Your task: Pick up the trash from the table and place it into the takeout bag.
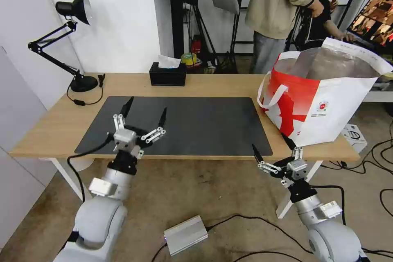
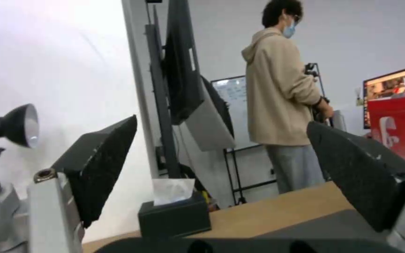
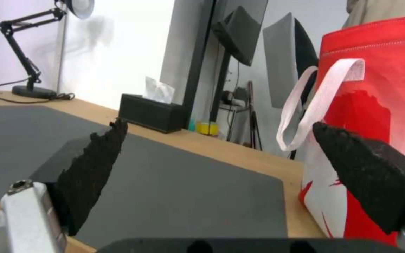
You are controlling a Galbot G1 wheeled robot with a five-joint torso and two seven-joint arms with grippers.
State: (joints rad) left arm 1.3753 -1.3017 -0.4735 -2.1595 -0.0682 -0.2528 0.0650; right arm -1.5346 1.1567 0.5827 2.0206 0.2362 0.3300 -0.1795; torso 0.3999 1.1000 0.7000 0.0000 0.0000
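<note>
My right gripper [image 1: 273, 147], jaws spread and empty, hangs just beside the takeout bag [image 1: 327, 106]; my left gripper [image 1: 144, 115], likewise spread, hovers well apart from it.

White wall [image 1: 123, 20], black desk lamp [image 1: 73, 12], brownish floor [image 1: 196, 196].

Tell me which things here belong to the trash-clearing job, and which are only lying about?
Job:
- takeout bag, standing open at the table's right end
- table with dark mat
- left hand, open over the mat
- right hand, open at the near edge

Lying about:
- tissue box
- desk lamp
</note>
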